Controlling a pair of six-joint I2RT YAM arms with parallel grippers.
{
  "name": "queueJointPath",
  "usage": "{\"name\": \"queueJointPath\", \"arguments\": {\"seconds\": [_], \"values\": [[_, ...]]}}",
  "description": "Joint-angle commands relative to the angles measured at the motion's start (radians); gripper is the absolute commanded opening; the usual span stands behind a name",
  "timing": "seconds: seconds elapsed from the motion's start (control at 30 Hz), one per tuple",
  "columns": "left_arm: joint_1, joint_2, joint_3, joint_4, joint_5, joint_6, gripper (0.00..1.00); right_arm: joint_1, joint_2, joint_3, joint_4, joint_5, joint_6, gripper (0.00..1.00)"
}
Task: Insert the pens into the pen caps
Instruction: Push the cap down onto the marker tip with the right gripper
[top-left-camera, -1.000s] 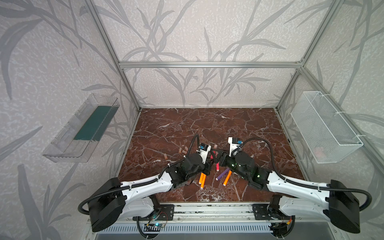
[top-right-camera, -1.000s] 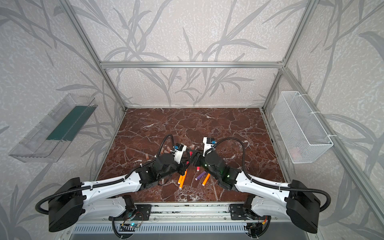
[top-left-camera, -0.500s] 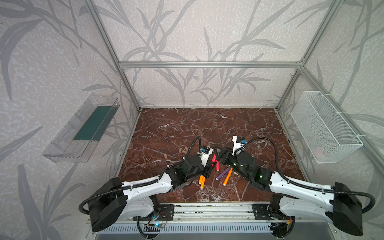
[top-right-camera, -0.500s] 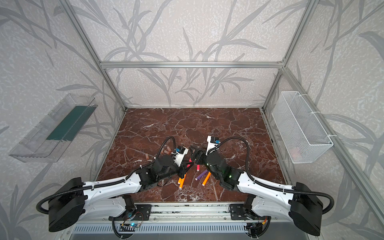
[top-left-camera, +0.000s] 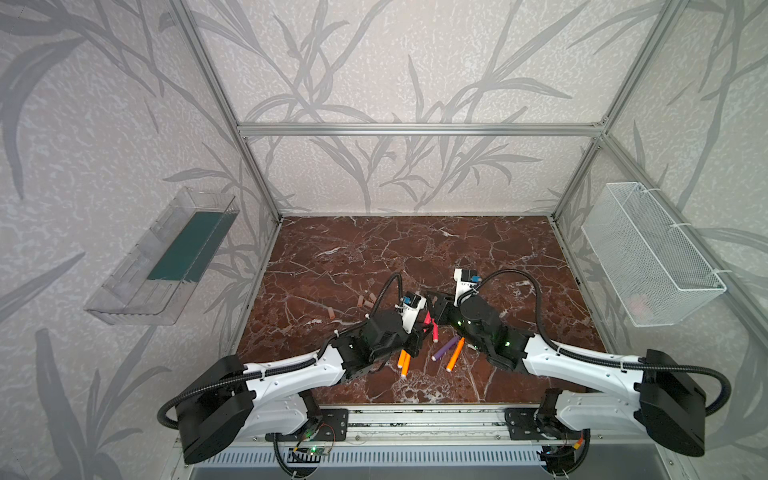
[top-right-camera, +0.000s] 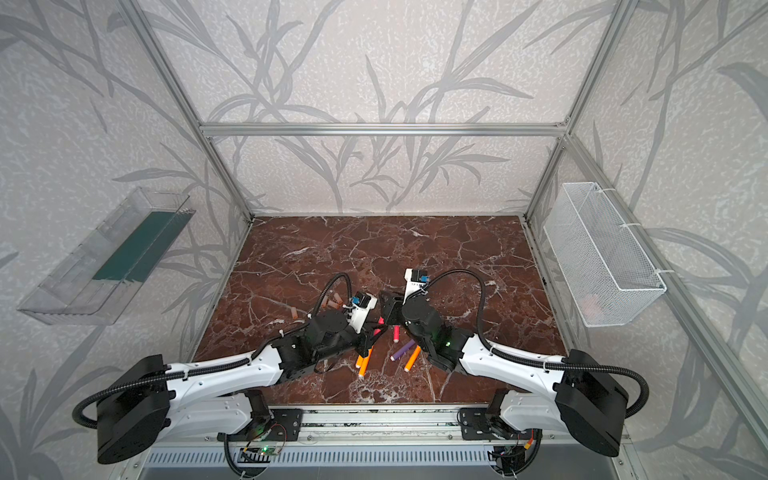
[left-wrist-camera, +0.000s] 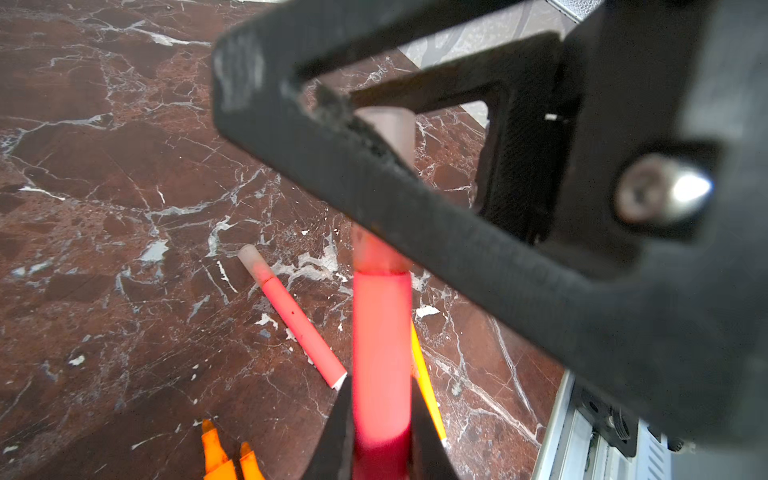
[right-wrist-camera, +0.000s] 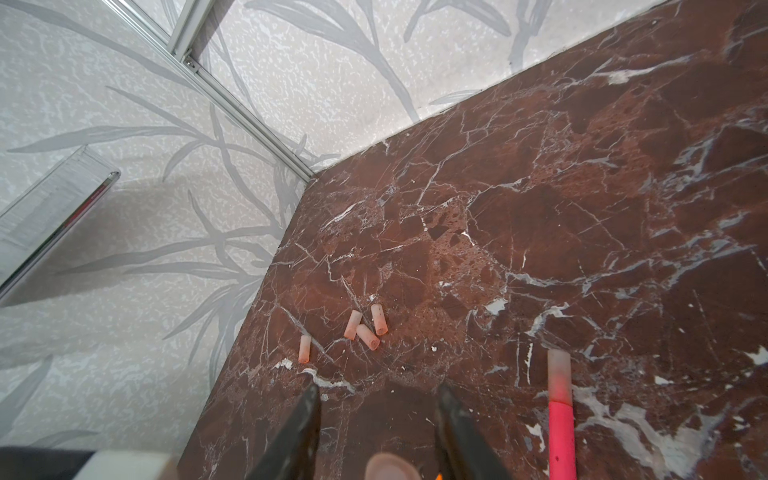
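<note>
My left gripper (left-wrist-camera: 381, 419) is shut on a pink-red pen (left-wrist-camera: 381, 353) that wears a pale pen cap (left-wrist-camera: 376, 253) on its tip. The right gripper (right-wrist-camera: 376, 399) faces it at mid-table (top-left-camera: 432, 307). Its jaws stand either side of that cap (right-wrist-camera: 388, 465), with a gap showing on both sides. A second capped pink-red pen (top-left-camera: 435, 332) lies on the table below them. Near the front lie a purple pen (top-left-camera: 444, 348), an orange pen (top-left-camera: 455, 354) and two more orange pens (top-left-camera: 404, 360). Several loose pen caps (right-wrist-camera: 368, 324) lie further back on the left (top-left-camera: 368, 300).
The brown marble table (top-left-camera: 415, 249) has a clear plastic tray (top-left-camera: 162, 257) on the left wall and a white wire basket (top-left-camera: 648, 253) on the right wall. A metal rail (top-left-camera: 415, 419) runs along the front edge.
The two grippers have drawn together at mid-table. The capped tip of the held pen now sits between the right jaws, which have narrowed. The left gripper stays shut on the pen.
</note>
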Motion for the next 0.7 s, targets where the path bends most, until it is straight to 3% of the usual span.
{"name": "queueJointPath", "arguments": {"seconds": [0.0, 0.27, 0.53, 0.67], "values": [[-0.003, -0.008, -0.005, 0.025, 0.020, 0.014, 0.00, -0.009, 0.017, 0.035, 0.020, -0.014, -0.022, 0.39], [-0.003, -0.016, 0.003, 0.012, -0.015, 0.017, 0.00, -0.014, 0.006, 0.064, -0.065, -0.063, -0.049, 0.00], [0.017, -0.055, 0.102, -0.083, -0.180, 0.063, 0.00, 0.027, 0.004, -0.046, 0.071, -0.125, -0.043, 0.00], [0.103, -0.076, 0.155, -0.094, -0.028, 0.046, 0.00, 0.035, 0.031, -0.124, 0.267, -0.213, -0.095, 0.00]]}}
